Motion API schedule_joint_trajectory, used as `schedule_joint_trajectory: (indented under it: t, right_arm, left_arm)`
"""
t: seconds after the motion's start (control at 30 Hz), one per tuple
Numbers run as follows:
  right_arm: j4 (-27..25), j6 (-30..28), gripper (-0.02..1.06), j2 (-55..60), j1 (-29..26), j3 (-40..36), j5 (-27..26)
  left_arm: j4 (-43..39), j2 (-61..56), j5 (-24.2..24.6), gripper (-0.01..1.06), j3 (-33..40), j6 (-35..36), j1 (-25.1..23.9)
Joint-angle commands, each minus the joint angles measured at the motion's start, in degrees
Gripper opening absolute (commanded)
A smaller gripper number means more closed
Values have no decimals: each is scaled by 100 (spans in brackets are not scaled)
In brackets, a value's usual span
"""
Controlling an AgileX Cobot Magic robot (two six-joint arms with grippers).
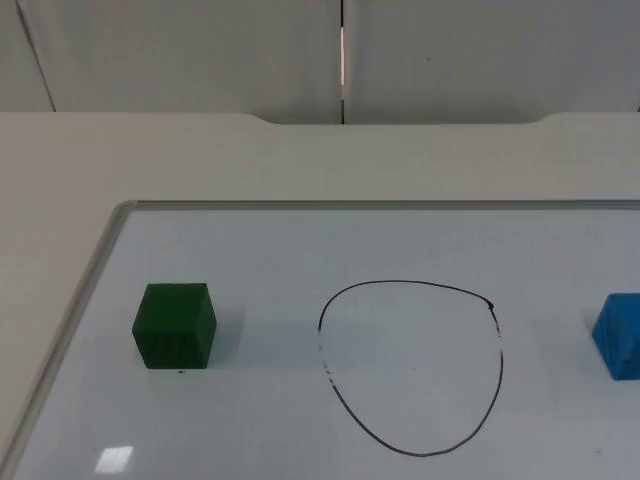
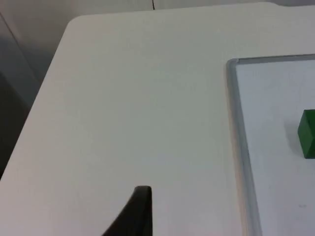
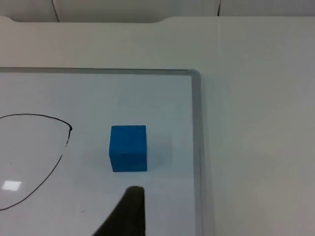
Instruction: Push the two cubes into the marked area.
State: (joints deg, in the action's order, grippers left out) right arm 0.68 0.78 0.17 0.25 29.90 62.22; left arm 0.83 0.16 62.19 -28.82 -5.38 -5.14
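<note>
Outside the drawn oval (image 1: 412, 368), green cube (image 1: 175, 325) and blue cube (image 1: 620, 336) sit unpushed; each needs an inward shove. Both grippers are empty.

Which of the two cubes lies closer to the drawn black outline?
The blue cube. In the right wrist view it sits a short gap from the drawn outline; in the top view the green cube sits farther from it, on the opposite side.

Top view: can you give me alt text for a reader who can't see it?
A green cube and a blue cube sit on a whiteboard, on opposite sides of a hand-drawn black oval, both outside it. The blue cube is cut off by the picture's right edge.
</note>
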Motion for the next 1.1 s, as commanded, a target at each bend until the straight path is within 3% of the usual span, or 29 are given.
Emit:
schedule_joint_trajectory:
  t: [0.0,0.13,0.2,0.27,0.3,0.4,0.53,0.9,1.0,1.07]
  right_arm:
    - [18,-12,105,-17,-38,-40,-47]
    - [18,-12,105,-17,-38,-40,-47]
    - [18,-12,105,-17,-38,-40,-47]
    - [18,-12,105,-17,-38,-40,-47]
    - [18,-12,105,-17,-38,-40,-47]
    - [18,-12,105,-17,-38,-40,-47]
    - [18,-12,105,-17,-38,-40,-47]
    - [18,-12,105,-17,-38,-40,-47]
    - [18,-12,105,-17,-38,-40,-47]
    - [18,-12,105,-17,-38,-40,-47]
  left_arm:
    - [158,-16,-98,100,-104,11,-8]
    - [172,-16,-119,92,-220,11,-8]
    - [196,26,-123,82,-246,-1,-8]
    - [213,201,-156,65,-246,-41,-8]
    - [213,201,-156,65,-246,-41,-8]
    - [354,523,-358,35,-246,-191,-8]
    - [614,784,-665,25,-246,-191,-8]
    - [930,1666,-1164,23,-246,-283,-8]
    - [1030,1797,-1294,14,-246,-455,-8]
    - [1233,1902,-1504,0,-246,-656,-8]
